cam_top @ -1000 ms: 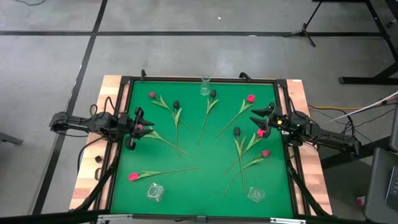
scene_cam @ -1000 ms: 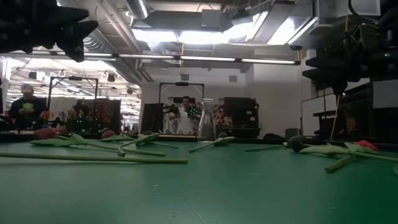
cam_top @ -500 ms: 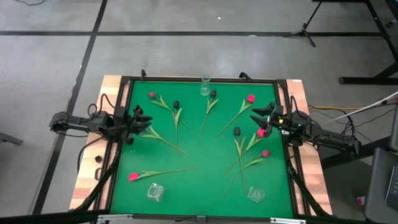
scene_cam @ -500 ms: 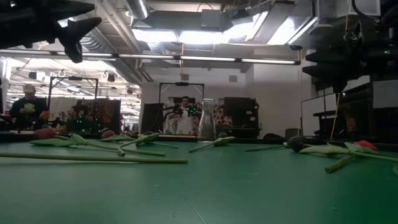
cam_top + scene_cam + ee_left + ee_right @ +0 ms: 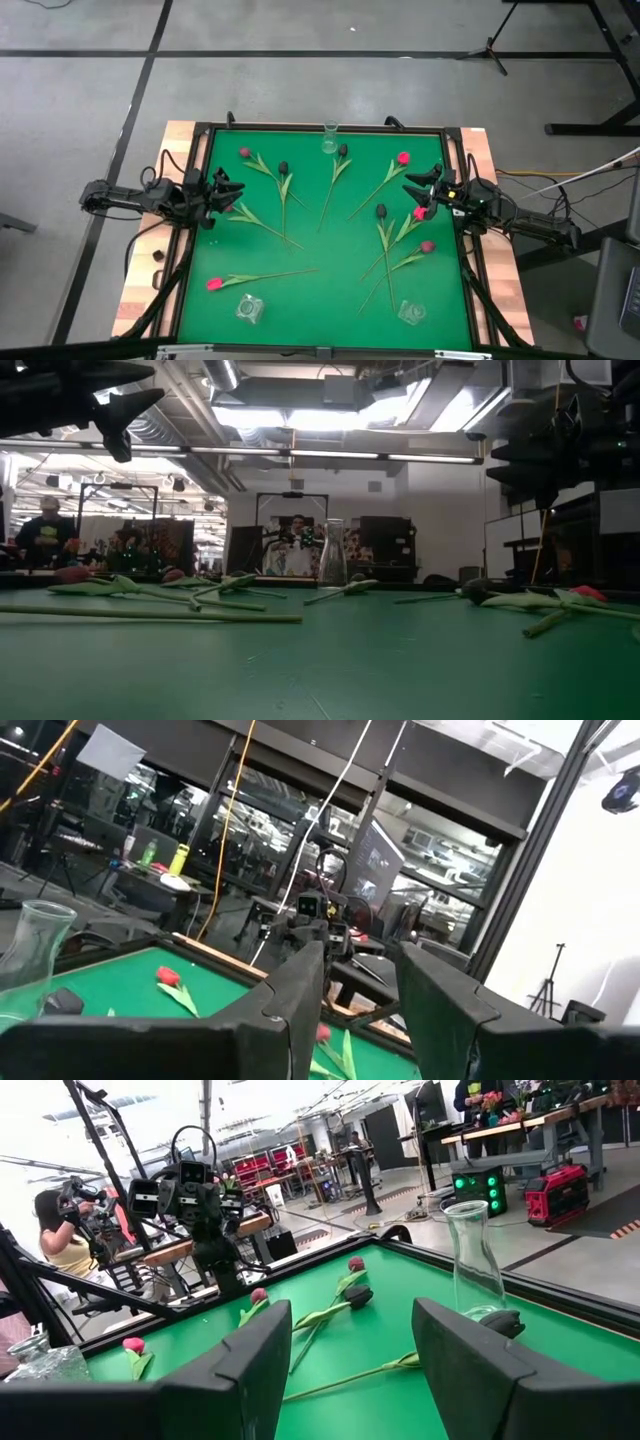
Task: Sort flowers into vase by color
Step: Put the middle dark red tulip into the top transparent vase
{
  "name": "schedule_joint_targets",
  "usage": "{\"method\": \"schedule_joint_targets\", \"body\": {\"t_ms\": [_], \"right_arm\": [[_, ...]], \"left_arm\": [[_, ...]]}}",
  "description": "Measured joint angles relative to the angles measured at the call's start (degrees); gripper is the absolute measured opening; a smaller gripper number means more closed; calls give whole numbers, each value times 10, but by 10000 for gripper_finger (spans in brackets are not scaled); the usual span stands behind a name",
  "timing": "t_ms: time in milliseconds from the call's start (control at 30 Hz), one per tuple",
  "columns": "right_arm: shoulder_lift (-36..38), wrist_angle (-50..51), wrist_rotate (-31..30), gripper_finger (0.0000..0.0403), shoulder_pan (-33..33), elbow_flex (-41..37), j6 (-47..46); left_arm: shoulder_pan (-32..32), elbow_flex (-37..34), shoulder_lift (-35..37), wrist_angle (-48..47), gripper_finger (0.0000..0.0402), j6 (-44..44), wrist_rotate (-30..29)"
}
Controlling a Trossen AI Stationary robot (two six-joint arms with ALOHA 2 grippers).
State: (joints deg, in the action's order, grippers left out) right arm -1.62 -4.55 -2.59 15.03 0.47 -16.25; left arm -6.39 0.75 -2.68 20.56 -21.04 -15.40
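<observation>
Tulips with green stems lie flat and scattered on the green table (image 5: 300, 300): pink heads (image 5: 403, 158), (image 5: 213, 284), (image 5: 427, 246), and dark heads (image 5: 283, 167), (image 5: 381, 211). A clear vase (image 5: 328, 140) stands at the far edge's middle, with two more near the front (image 5: 249, 308), (image 5: 411, 313). My left gripper (image 5: 225, 192) hangs open above the table's left edge, over one tulip's pink head, and in its wrist view (image 5: 360, 960) the fingers hold nothing. My right gripper (image 5: 410, 190) hangs open above the right edge near a pink head (image 5: 418, 213), also with nothing between the fingers (image 5: 350, 1315).
Both arms reach in level from the table's sides, high above the mat in the low view (image 5: 100, 400), (image 5: 550, 455). A raised dark frame (image 5: 200, 130) runs round the table. The middle of the mat between the stems lies bare. People sit at benches in the room beyond (image 5: 45, 530).
My left gripper has rolled about its own line and tipped a little upward, staying over the left edge; a pink head that showed beside its fingers is now hidden under it. The flowers have not moved.
</observation>
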Motion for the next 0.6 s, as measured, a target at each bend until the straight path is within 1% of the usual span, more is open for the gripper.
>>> {"method": "schedule_joint_targets", "body": {"t_ms": [100, 200, 333, 467, 600], "right_arm": [[0, 1, 0, 209, 0, 0, 0], [0, 1, 0, 209, 0, 0, 0], [0, 1, 0, 209, 0, 0, 0], [0, 1, 0, 209, 0, 0, 1], [0, 1, -19, 209, 0, 0, 1]], "left_arm": [[0, 0, 0, 0, 125, -9, 0], [0, 0, 0, 5, 125, -59, -4], [0, 1, 0, 30, 125, -90, -21], [0, 25, -1, 12, 125, -83, -18], [0, 58, -26, -3, 129, -52, -10]]}}
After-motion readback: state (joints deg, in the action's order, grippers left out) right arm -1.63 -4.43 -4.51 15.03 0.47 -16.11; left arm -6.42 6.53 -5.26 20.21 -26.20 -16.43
